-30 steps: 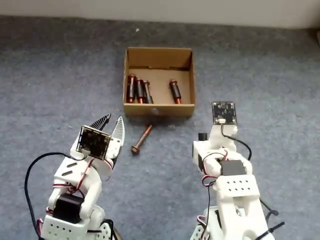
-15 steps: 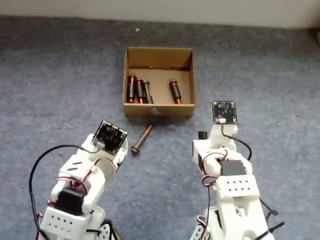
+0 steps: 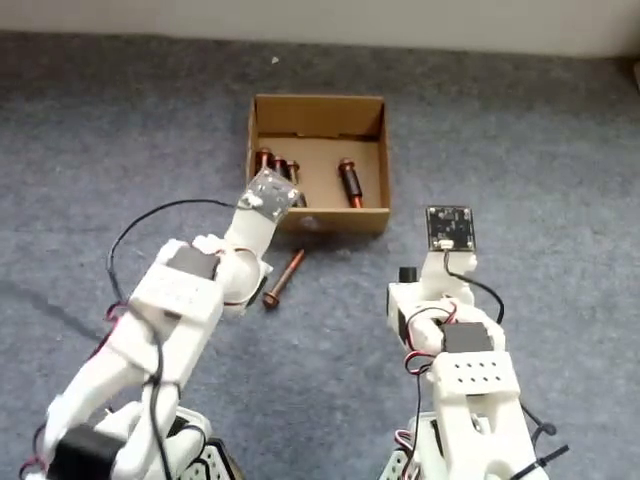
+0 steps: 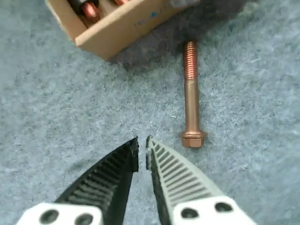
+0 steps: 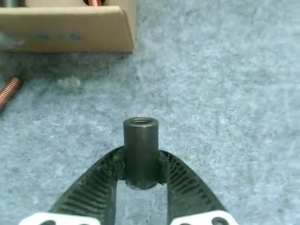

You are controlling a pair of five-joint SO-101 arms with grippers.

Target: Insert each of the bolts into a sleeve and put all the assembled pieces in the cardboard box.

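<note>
A copper bolt (image 3: 283, 278) lies loose on the carpet just in front of the cardboard box (image 3: 318, 222). In the left wrist view the bolt (image 4: 190, 93) lies head toward me, beside and just beyond my left gripper (image 4: 142, 149), whose fingers are shut with nothing between them. My right gripper (image 5: 140, 161) is shut on a dark threaded sleeve (image 5: 140, 150), held upright above the carpet to the right of the box front (image 5: 70, 28). The sleeve (image 3: 406, 272) shows dark beside the right arm. Several assembled pieces (image 3: 350, 182) lie inside the box.
Grey carpet covers the whole floor, with open room left and right of the box. The left arm's wrist (image 3: 268, 195) hangs over the box's front left corner. The bolt's threaded tip (image 5: 9, 91) peeks into the right wrist view.
The left arm has swung forward and right, from low at the front to over the box's front corner near the bolt. Its fingers, spread open earlier, are now shut. The right arm kept still.
</note>
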